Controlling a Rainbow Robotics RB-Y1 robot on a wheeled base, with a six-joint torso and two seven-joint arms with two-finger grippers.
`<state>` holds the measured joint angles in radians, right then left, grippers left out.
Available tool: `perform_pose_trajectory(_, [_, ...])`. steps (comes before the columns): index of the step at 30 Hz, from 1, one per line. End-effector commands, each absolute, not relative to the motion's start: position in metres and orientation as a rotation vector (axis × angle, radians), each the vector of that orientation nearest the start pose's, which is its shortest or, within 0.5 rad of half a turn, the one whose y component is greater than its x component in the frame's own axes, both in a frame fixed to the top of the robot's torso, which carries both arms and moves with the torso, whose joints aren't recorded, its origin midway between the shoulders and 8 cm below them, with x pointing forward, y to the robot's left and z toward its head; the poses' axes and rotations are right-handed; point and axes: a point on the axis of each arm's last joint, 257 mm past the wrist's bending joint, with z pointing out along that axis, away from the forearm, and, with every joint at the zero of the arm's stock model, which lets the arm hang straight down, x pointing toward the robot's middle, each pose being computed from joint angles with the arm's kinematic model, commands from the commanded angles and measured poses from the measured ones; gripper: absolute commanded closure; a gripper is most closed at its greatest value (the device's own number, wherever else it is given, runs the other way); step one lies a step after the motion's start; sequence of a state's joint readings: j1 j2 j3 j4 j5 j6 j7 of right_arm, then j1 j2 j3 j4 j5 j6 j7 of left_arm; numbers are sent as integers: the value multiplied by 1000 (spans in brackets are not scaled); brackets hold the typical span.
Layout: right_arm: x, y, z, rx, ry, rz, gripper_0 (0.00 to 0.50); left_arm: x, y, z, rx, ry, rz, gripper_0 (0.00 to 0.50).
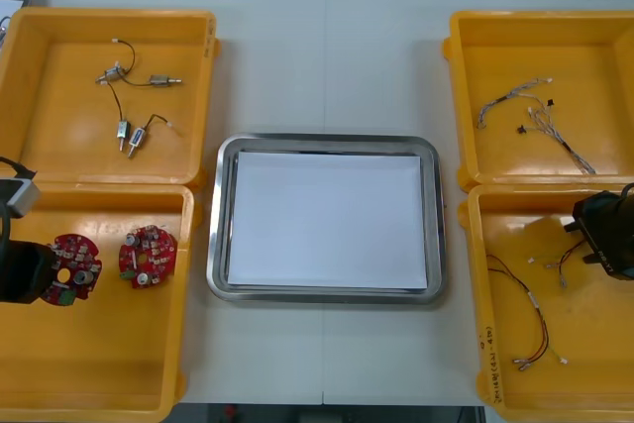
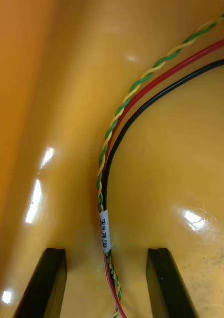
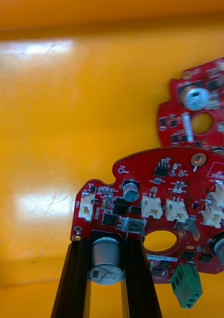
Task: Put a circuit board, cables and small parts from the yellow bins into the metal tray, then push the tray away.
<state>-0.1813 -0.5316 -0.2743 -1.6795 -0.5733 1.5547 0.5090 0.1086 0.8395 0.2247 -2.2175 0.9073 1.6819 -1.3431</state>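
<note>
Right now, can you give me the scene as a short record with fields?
left gripper: shut on board, near left bin
right gripper: open, cables between its fingers, near right bin
second board: beside the held one
tray: white inside, nothing in it
far left bin: small metal parts
far right bin: more cables

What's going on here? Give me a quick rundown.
The left gripper has its jaws closed on a part of one circuit board in the near left bin. The right gripper is in the near right bin, jaws open around a cable bundle. The metal tray holds nothing yet.
</note>
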Motion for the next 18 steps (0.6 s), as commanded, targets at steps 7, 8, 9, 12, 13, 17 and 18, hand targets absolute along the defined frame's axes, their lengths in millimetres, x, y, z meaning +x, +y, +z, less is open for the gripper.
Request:
perform_pose_trajectory(7, [415, -396, -318, 1572, 2316, 418, 500, 343, 328, -186, 372, 2709, -3, 499])
perform_pose_trajectory(8, [415, -396, -315, 1567, 2316, 427, 500, 346, 321, -183, 397, 2701, -9, 498])
perform_pose_trajectory(9, [414, -396, -312, 1567, 2316, 431, 500, 349, 315, -179, 418, 2691, -13, 500])
perform_pose_trajectory(12, [405, -399, -300, 1559, 2335, 410, 500, 355, 298, -176, 471, 2677, -25, 499])
perform_pose_trajectory(13, [402, -400, -297, 1555, 2340, 404, 500, 357, 294, -176, 480, 2673, -27, 498])
perform_pose_trajectory(17, [387, -402, -273, 1519, 2367, 380, 500, 363, 265, -173, 566, 2648, -59, 499])
perform_pose_trajectory(18, [382, -403, -265, 1503, 2377, 372, 500, 365, 256, -172, 593, 2640, -64, 497])
